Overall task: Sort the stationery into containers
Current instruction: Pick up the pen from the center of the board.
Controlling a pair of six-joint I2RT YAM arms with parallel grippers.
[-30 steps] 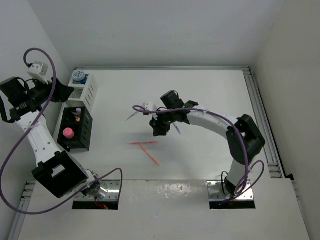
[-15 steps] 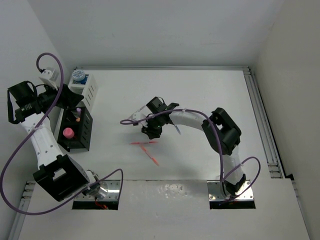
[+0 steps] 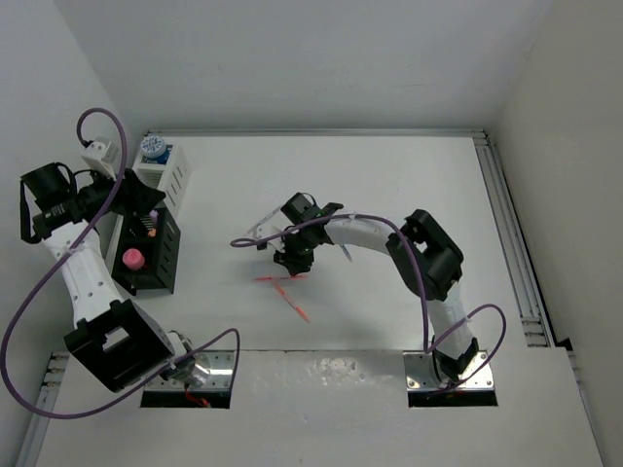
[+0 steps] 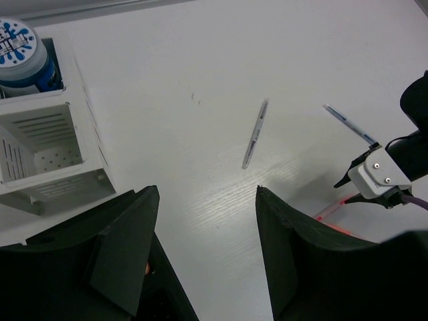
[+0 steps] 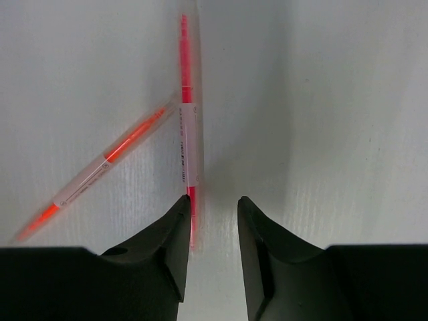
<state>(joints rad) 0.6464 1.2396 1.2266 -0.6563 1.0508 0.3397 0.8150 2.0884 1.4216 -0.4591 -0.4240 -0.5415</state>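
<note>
The right end effector [image 5: 214, 200] hangs low over the white bench [image 5: 321, 100], its two black fingers a narrow gap apart and gripping nothing. A slim translucent pen with a pink-red core [image 5: 188, 120] lies flat on the bench straight ahead of it. The pen's near end reaches just inside the gap, beside the finger on the wrist view's left; whether they touch cannot be told. A second slim pen, orange-cored [image 5: 100, 172], lies slanted, its tip meeting the first pen's barrel. The left end effector [image 4: 207, 190] hangs near the black slatted box [image 3: 170, 255], jaws wide apart and empty. The white slatted box [image 4: 47, 174] with a blue-capped jar [image 4: 20, 53] stands just beyond.
</note>
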